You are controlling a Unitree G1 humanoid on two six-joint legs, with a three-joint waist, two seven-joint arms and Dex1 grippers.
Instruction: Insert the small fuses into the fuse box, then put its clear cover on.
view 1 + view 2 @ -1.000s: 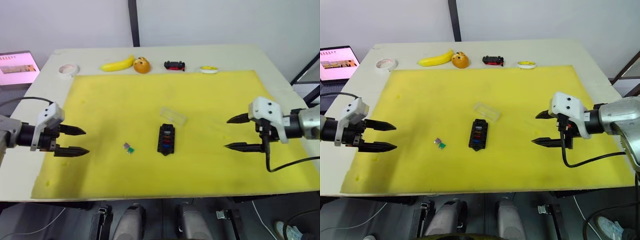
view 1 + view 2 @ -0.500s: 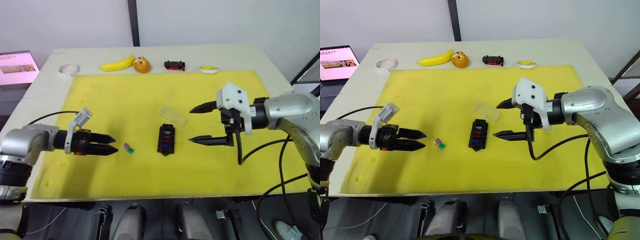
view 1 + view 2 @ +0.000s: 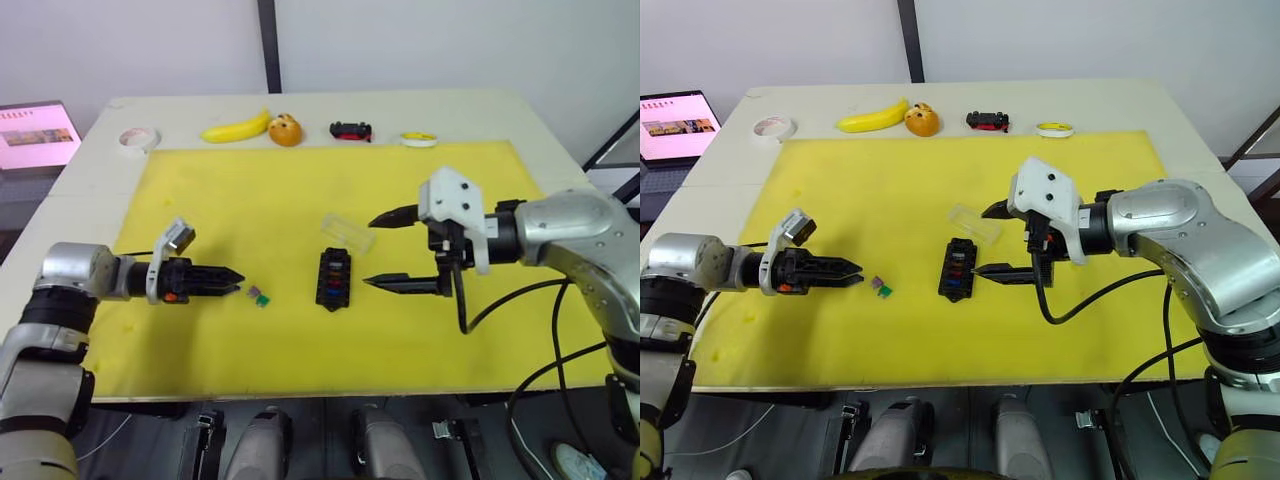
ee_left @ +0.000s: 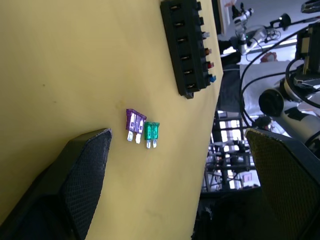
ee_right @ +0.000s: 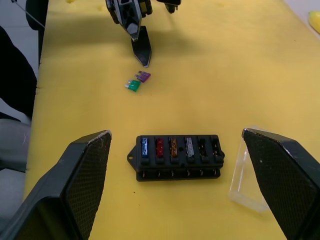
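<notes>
Just ahead of the left gripper [image 3: 236, 284], spread wide and empty, lie two small fuses [image 3: 259, 295].

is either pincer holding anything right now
No. Both pincers are open and empty: the left pincer faces the purple and green fuses, the right pincer the black fuse box.

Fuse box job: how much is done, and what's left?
Four fuses already sit in the box, with two slots empty. Two fuses lie loose on the mat, and the left pincer points at them, open. The right pincer is open by the box. The cover lies beside it, not yet on.
</notes>
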